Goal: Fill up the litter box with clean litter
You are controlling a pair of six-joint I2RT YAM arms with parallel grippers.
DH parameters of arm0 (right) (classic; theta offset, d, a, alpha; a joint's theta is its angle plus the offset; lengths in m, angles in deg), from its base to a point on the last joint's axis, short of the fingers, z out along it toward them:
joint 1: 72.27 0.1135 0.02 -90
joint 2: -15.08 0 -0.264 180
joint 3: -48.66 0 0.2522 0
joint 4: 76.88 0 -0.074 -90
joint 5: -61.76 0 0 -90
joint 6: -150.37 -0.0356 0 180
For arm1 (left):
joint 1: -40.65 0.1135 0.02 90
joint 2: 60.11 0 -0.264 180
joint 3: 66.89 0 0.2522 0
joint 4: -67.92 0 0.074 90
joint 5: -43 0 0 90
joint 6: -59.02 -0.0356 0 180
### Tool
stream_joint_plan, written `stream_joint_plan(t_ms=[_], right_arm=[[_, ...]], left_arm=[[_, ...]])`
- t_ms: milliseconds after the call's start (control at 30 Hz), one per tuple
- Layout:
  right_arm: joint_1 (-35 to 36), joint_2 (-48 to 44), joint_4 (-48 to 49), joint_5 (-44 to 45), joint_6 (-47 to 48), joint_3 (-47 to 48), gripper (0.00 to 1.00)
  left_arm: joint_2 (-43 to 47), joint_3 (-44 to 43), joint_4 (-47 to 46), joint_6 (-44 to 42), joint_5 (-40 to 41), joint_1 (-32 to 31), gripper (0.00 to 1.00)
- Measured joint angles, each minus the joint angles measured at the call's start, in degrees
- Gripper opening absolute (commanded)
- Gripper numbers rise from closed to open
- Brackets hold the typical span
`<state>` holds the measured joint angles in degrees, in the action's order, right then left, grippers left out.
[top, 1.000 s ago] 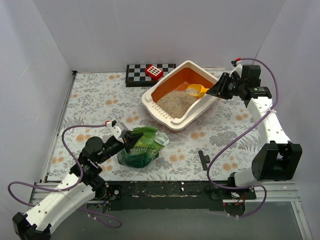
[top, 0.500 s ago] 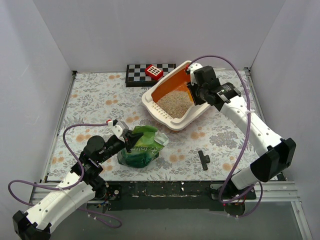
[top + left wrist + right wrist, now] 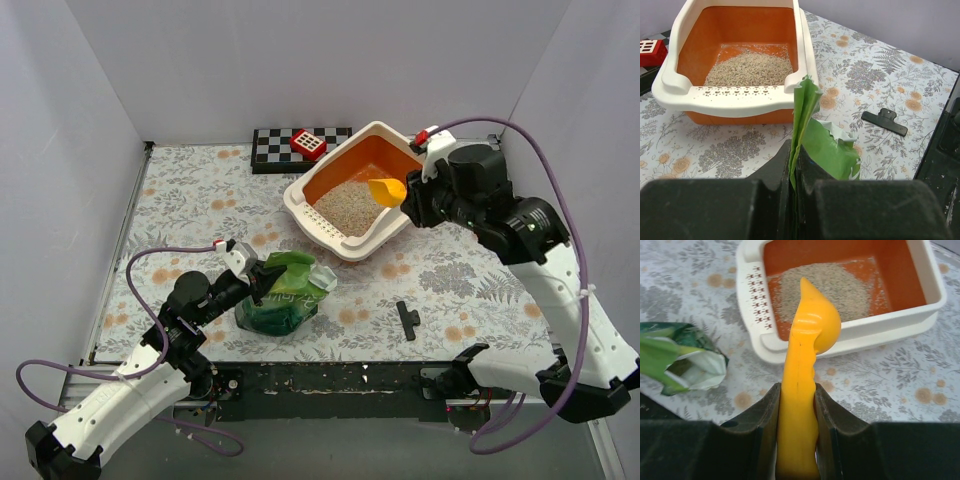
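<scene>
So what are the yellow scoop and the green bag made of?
The scoop looks like hard, glossy plastic: smooth with bright highlights. The green bag seems thin shiny plastic film: it creases and crumples, with a pale lining inside.

The litter box [image 3: 322, 222] is cream-white with orange walls, its litter [image 3: 350, 205] speckled beige-grey. The scoop [image 3: 387, 189] is orange-yellow, the bag [image 3: 285, 298] green, the checkerboard [image 3: 272, 145] black-and-white, the tablecloth [image 3: 195, 195] floral.

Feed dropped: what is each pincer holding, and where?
Left pincer pinches the green bag by its top edge; right pincer grips the scoop by its handle.
</scene>
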<state>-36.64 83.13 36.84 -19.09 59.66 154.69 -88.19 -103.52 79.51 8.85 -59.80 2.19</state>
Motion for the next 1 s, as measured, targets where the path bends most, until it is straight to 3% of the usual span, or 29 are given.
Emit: stream_joint_plan(t_ms=[200,500,1000], right_arm=[[0.0,-4.1,-3.4,-13.0,-3.8,-1.0,0.01],[0.0,-4.3,-4.5,-27.3,-6.9,-10.0,0.01],[0.0,-4.3,2.5,-37.3,-11.5,-19.8,0.01]], left_arm=[[1.6,0.0,0.1,-0.1,-0.6,0.0,0.0],[4.6,0.8,0.5,-0.5,-1.7,0.0,0.0],[4.5,0.8,0.5,-0.6,-2.5,0.0,0.0]])
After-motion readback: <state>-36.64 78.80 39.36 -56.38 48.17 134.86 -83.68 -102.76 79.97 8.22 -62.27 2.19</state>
